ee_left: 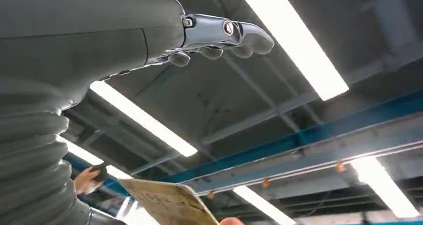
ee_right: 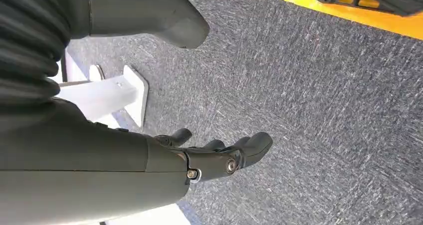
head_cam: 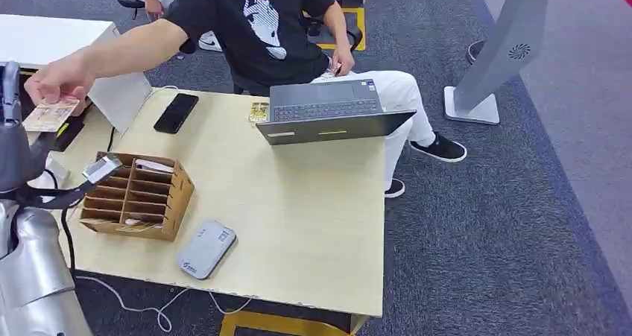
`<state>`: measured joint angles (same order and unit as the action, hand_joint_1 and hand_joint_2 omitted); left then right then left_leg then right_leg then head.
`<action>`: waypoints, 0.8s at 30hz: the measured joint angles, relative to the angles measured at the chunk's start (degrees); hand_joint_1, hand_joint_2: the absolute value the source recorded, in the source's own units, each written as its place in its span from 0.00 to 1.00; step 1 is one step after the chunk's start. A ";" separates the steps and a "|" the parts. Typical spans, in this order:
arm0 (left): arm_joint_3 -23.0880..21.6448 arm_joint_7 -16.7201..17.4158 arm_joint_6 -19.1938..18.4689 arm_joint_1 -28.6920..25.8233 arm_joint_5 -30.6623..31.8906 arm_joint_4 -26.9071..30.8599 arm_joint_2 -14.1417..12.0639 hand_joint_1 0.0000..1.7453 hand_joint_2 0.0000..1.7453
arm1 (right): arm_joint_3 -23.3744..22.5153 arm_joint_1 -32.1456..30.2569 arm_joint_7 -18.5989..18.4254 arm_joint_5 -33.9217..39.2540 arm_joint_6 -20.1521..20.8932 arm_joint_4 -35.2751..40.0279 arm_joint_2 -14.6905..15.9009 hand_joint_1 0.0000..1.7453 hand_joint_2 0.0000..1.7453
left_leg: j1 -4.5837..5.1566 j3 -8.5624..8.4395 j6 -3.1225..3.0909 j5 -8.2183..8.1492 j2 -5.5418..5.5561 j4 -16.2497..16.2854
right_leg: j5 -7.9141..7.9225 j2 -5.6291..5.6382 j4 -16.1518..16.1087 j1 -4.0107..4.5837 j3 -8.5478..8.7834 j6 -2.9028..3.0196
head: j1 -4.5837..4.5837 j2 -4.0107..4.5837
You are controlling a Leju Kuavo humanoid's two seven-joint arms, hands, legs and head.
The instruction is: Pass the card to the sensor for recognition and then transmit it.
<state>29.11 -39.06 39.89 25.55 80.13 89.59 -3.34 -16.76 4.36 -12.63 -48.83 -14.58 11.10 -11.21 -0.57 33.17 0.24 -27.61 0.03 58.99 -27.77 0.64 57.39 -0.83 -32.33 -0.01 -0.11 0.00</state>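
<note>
The person's hand (head_cam: 63, 79) is offering the card (head_cam: 50, 115) just beyond the wooden organizer (head_cam: 138, 196). The left hand (ee_left: 219, 35) is waiting with fingers apart, holding nothing. It should pinch the card's edge squarely. The right hand (ee_right: 214, 155) is hanging idle, fingers loosely spread.

- left arm (head_cam: 33, 276): shiny silver shell at 8 o'clock, black cable looped over it
- left hand (ee_left: 219, 35) and right hand (ee_right: 219, 157): dark grey, ribbed covers, small screws, I think
</note>
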 joint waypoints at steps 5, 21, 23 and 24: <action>0.00 -0.57 0.00 0.23 -0.04 0.13 0.52 0.00 1.00 | 0.00 0.04 0.02 -0.02 0.00 0.09 0.00 0.00 1.00 | 0.00 0.00 0.00 0.00 0.00 0.00 | 0.00 0.00 0.00 0.00 0.00 0.00 | -0.02 0.00; 0.33 0.48 0.00 -0.17 -0.37 0.15 0.96 1.00 1.00 | -0.28 0.09 0.17 -0.09 -0.42 0.07 0.00 0.00 1.00 | 0.00 0.03 0.00 0.00 0.01 0.00 | -0.01 -0.01 0.00 0.00 0.00 0.00 | 0.00 0.00; 0.57 0.11 0.00 -0.17 -0.50 0.15 1.09 1.00 1.00 | -0.42 0.09 0.20 -0.09 -0.48 0.07 0.00 0.00 1.00 | 0.00 0.03 0.00 0.00 0.01 0.00 | -0.01 -0.01 0.00 0.00 0.00 0.00 | -0.02 0.00; 0.61 -0.06 0.00 -0.16 -0.59 0.15 1.16 1.00 1.00 | -0.50 0.09 0.20 -0.11 -0.50 0.07 0.00 0.00 1.00 | 0.00 0.03 0.00 0.00 0.01 0.00 | -0.01 -0.01 0.00 0.00 0.00 0.00 | 0.00 0.00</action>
<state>29.73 -39.12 39.89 25.40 79.54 89.74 -2.19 -17.27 4.45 -12.44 -48.94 -15.08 11.17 -11.21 -0.57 33.20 0.24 -27.61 0.04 58.99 -27.78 0.63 57.39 -0.83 -32.33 -0.02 -0.11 0.00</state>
